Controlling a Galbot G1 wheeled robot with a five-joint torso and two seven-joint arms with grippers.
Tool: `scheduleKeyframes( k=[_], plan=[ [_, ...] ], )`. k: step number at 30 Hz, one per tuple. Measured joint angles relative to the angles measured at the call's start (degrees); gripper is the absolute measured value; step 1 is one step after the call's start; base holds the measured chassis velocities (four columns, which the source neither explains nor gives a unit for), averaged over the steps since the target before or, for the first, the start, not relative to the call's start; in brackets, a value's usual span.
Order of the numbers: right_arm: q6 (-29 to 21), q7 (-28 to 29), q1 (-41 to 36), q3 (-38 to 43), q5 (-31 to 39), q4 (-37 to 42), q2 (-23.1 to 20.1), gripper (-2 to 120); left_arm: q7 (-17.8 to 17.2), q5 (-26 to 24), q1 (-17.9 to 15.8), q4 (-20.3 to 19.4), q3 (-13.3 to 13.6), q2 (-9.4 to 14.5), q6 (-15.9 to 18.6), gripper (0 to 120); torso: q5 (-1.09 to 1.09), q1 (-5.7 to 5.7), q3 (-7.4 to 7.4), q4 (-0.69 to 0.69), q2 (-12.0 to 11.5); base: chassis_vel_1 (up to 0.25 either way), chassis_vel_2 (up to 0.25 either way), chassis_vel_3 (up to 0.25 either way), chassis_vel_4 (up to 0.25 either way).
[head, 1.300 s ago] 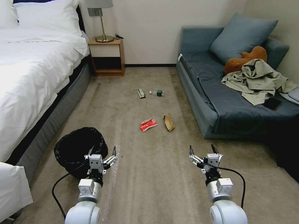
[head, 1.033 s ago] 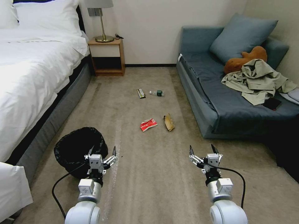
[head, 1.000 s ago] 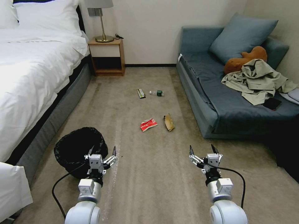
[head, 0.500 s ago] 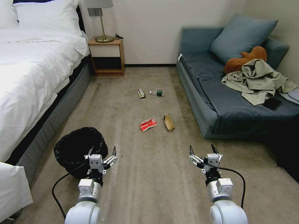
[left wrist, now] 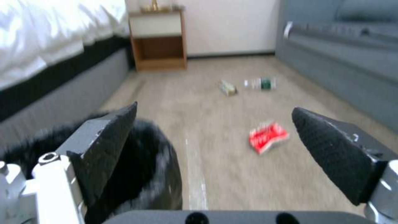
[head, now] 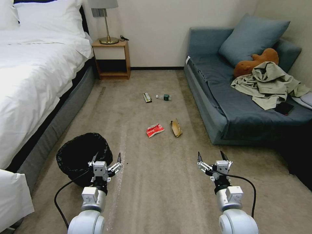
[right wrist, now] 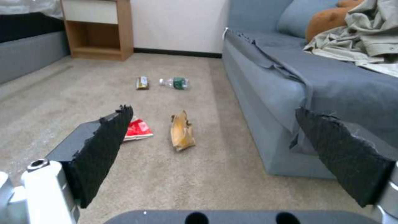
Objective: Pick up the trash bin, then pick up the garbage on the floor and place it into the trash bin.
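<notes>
The trash bin [head: 81, 152], round and wrapped in a glossy black bag, stands on the carpet by the bed at the near left; its rim also shows in the left wrist view [left wrist: 157, 161]. My left gripper [head: 107, 159] hangs open just over its right edge. My right gripper [head: 211, 157] is open above bare carpet. Garbage lies ahead on the floor: a red-and-white snack packet [head: 154, 130] [left wrist: 268, 137] [right wrist: 139, 130], a brown paper scrap [head: 176, 127] [right wrist: 181, 130], a small green-labelled bottle [head: 164, 97] [right wrist: 175, 82] and a dark gold-printed wrapper [head: 147, 97] [right wrist: 143, 82].
A white bed [head: 32, 71] runs along the left, a blue sofa [head: 227, 107] along the right with a beige garment [head: 269, 83] and a brown plush toy [head: 256, 61]. A wooden nightstand [head: 112, 60] with a lamp stands at the far wall. Carpet lies open between.
</notes>
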Motion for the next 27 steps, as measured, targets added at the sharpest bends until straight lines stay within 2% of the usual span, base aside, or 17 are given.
scheduleKeyframes(
  k=[1, 3, 4, 7, 8, 10, 11, 14, 16, 17, 19, 20, 22, 26, 27],
  plan=[
    [0.00, 0.00, 0.00, 0.00, 0.00, 0.00, 0.00, 100, 0.00, 0.00, 0.00, 0.00, 0.00, 0.00, 0.00, 100, 0.00, 0.00, 0.00, 0.00, 0.00, 0.000, 0.000, 0.000, 0.000],
    [2.74, -1.73, -1.09, 2.07, 0.49, 0.00, 0.62, 100, -0.92, -1.18, -0.46, 0.23, 0.13, 0.61, -5.29, 100, 0.00, 0.00, 0.00, 0.01, 0.00, 0.000, 0.000, 0.000, 0.000],
    [2.74, -1.73, -1.09, 2.07, 0.49, 0.00, 0.62, 100, -0.92, -1.18, -0.46, 0.23, 0.13, 0.61, -5.29, 100, 0.00, 0.00, 0.00, 0.01, 0.00, 0.000, 0.000, 0.000, 0.000],
    [8.94, -5.72, -3.71, 6.86, 1.69, 0.16, 2.07, 100, -2.15, -2.77, -1.11, 0.61, 0.37, 1.47, -12.56, 100, 0.00, 0.00, 0.00, -0.01, 0.00, 0.000, 0.000, 0.000, 0.000],
    [8.94, -5.72, -3.71, 6.86, 1.69, 0.16, 2.07, 100, -2.15, -2.77, -1.11, 0.61, 0.37, 1.47, -12.56, 100, 0.00, 0.00, 0.00, -0.01, 0.00, 0.000, 0.000, 0.000, 0.000],
    [14.35, -9.18, -5.94, 10.97, 2.75, 0.32, 3.34, 100, -3.06, -3.90, -1.44, 1.16, 0.43, 1.82, -16.84, 100, 0.02, 0.00, 0.00, -0.01, 0.00, 0.000, 0.000, 0.000, 0.000],
    [14.35, -9.18, -5.94, 10.97, 2.75, 0.32, 3.34, 100, -3.06, -3.90, -1.44, 1.16, 0.43, 1.82, -16.84, 100, 0.02, 0.00, 0.00, -0.01, 0.00, 0.000, 0.000, 0.000, 0.000],
    [18.75, -12.02, -7.81, 14.35, 3.60, 0.45, 4.33, 100, -4.06, -4.56, -1.18, 2.08, 0.09, 1.61, -16.88, 100, -0.02, 0.00, 0.00, 0.00, 0.00, 0.000, 0.000, 0.000, 0.000],
    [23.87, -15.28, -9.95, 18.26, 4.58, 0.60, 5.55, 100, -5.62, -5.36, -1.08, 2.14, -0.61, 1.68, -14.24, 100, 0.00, 0.00, 0.00, -0.01, 0.00, 0.000, 0.000, 0.000, 0.000],
    [23.87, -15.28, -9.95, 18.26, 4.58, 0.60, 5.55, 100, -5.62, -5.36, -1.08, 2.14, -0.61, 1.68, -14.24, 100, 0.00, 0.00, 0.00, -0.01, 0.00, 0.000, 0.000, 0.000, 0.000],
    [26.54, -16.97, -11.06, 20.30, 5.09, 0.68, 6.16, 100, -6.69, -6.20, -1.31, 1.97, -1.48, 2.04, -12.01, 100, -0.01, 0.00, 0.00, -0.02, 0.00, 0.000, 0.000, 0.000, 0.000],
    [26.54, -16.97, -11.06, 20.30, 5.09, 0.68, 6.16, 100, -6.69, -6.20, -1.31, 1.97, -1.48, 2.04, -12.01, 100, -0.01, 0.00, 0.00, -0.02, 0.00, 0.000, 0.000, 0.000, 0.000],
    [27.10, -17.35, -11.22, 20.64, 5.19, 0.73, 6.28, 100, -8.16, -9.50, -1.71, 0.79, -2.47, 2.96, -8.93, 100, 0.00, 0.00, -0.01, 0.00, 0.00, 0.000, 0.000, 0.000, 0.000],
    [27.13, -17.46, -11.22, 20.64, 5.27, 0.73, 6.28, 100, -8.94, -11.07, -1.88, -0.43, -3.47, 3.58, -6.71, 100, 0.00, 0.00, 0.00, 0.00, 0.00, 0.000, 0.000, 0.000, 0.000],
    [27.89, -20.44, -10.65, 20.72, 6.98, -0.94, 6.27, 100, -9.61, -12.19, -2.01, -1.44, -4.07, 4.14, -4.78, 100, -0.03, 0.00, -0.01, 0.00, 0.00, 0.000, 0.000, 0.000, 0.000]
  ],
)
